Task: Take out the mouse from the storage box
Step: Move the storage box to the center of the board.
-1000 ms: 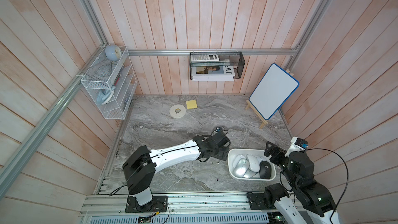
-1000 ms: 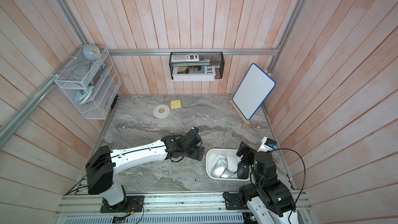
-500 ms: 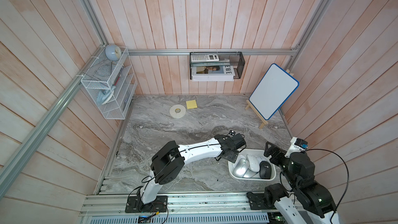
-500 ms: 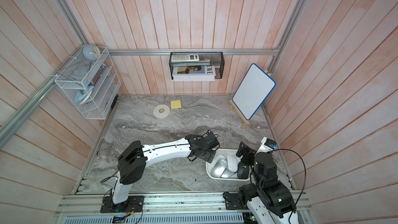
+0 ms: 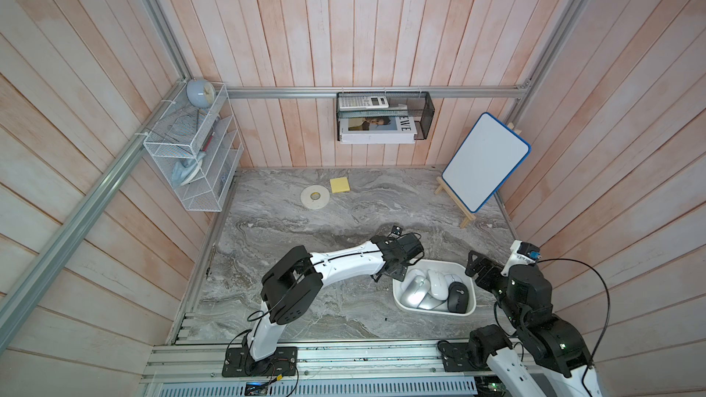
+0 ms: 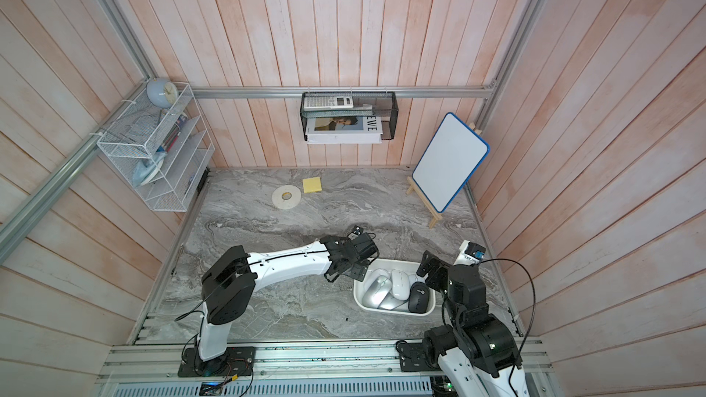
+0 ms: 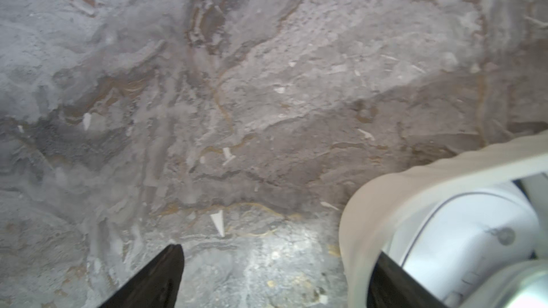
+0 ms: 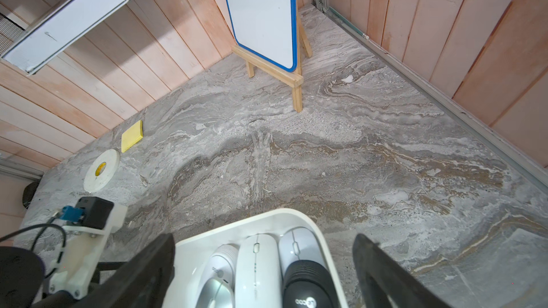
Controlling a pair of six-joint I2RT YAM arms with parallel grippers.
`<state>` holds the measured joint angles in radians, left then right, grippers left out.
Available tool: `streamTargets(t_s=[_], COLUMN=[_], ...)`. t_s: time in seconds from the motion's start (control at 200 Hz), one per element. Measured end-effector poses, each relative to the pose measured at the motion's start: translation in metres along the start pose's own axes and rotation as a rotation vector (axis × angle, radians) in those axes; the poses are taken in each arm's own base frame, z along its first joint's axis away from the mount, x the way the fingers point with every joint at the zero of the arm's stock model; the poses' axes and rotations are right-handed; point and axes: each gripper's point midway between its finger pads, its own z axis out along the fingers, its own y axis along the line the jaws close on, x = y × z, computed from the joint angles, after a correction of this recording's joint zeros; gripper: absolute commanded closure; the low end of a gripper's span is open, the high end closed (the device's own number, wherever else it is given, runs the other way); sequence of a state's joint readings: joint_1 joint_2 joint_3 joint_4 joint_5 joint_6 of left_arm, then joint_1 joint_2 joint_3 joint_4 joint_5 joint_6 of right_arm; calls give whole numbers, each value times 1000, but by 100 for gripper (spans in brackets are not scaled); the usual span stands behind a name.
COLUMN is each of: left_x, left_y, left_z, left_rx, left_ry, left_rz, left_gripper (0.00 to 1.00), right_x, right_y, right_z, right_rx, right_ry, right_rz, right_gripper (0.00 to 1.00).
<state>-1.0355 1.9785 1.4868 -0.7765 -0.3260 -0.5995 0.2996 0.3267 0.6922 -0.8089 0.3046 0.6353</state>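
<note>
Containers first. The storage box (image 5: pixel 397 294) sits on the marble table (image 5: pixel 305 246) at about 5 o'clock in both top views. We count at least four mice in it:

- a silver mouse (image 5: pixel 414 287) on the 9 o'clock side
- a white mouse (image 5: pixel 437 281) in the middle
- a black mouse (image 5: pixel 457 296) at 3 o'clock
- a second silver mouse (image 5: pixel 429 302) half buried under them toward 6

None is out of the tub.

On the back wall at 12 o'clock, the black mesh basket (image 5: pixel 425 118) holds a calculator (image 5: pixel 363 102) and a magazine (image 5: pixel 376 129). The white wire rack (image 5: pixel 198 185) at 10 o'clock has a round clock (image 5: pixel 198 92) on top, plus stuff inside we can't make out.

Room-wise, the table's middle and the whole 7 to 9 o'clock area are bare. A tape roll (image 5: pixel 314 197) and a yellow sticky pad (image 5: pixel 340 185) lie near 12, and the whiteboard (image 5: pixel 485 162) stands at 2. The box is close to the front rail (image 5: pixel 344 353), with the right arm (image 5: pixel 527 288) crowding its 3 o'clock side.

The left gripper (image 7: pixel 278 253) has its jaws spread wide, straddling the box's 10 o'clock corner. One finger is over the table and the other is inside the rim beside a pale, blurred, rounded shape. We can't tell if it touches the wall, and it holds nothing. The right gripper (image 8: pixel 264 237) hangs above the box's 2 o'clock end, just as wide and empty.
</note>
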Motion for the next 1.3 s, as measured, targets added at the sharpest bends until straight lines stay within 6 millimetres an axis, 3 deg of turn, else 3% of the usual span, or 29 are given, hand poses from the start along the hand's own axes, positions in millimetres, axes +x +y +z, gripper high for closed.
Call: streamTargets(t_s=[0.25,0.36,0.46,0.65,1.06,1.3], left_x=[14,23,22,15,41,37], left_y=[95,116,110,71,45,59], left_z=[1,-8,-24,-48,-20,-1], left_rx=[-108,-123,-84,117,324,422], left_ry=[5,-7,-51,-139,-73,-49], left_rz=[-159,-192,-189,-225,-392,-550], left_gripper=[5,5,3,2,2,2], right_x=[10,16,23,49,128,160], right_y=[1,4,8,18,36,69], right_z=[14,22,32,57,105,118], right_rx=[36,43,47,41,-9,-101], right_ry=[73,112,158,290,591,688], right_rz=[-16,-15,-17,-25,18,38], right_gripper=[3,3,2,2,2,2])
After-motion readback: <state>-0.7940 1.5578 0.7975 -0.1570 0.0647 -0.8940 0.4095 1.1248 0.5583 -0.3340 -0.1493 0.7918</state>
